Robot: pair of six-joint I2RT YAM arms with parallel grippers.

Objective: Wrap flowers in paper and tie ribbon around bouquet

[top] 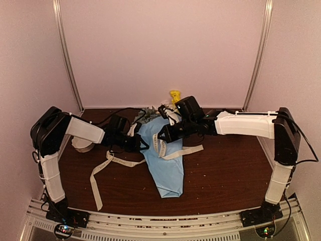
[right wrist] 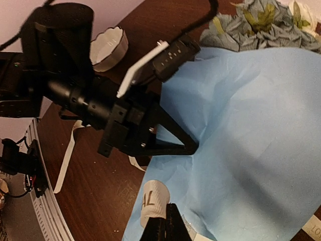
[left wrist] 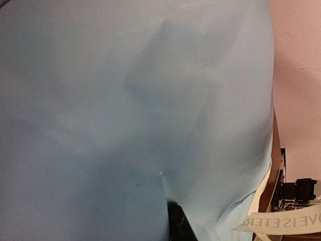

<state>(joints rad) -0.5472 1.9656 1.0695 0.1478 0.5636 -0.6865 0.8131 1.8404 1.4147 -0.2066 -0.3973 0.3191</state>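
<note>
The bouquet (top: 165, 160) lies on the table (top: 225, 175), paper (top: 169, 188) tip nearest, then the right gripper (right wrist: 168, 215) clamped on the ribbon (right wrist: 153, 197), the left gripper (right wrist: 192, 148) with tips together at the paper's edge, hold uncertain, and the flowers (right wrist: 261, 22) farthest.

On the desk (top: 225, 175) the bouquet (top: 168, 165) lies midway, flowers (top: 150, 114) at its far end, the ribbon (top: 123, 161) across it and trailing left toward the near edge, a bowl (right wrist: 111, 59) far left.
</note>
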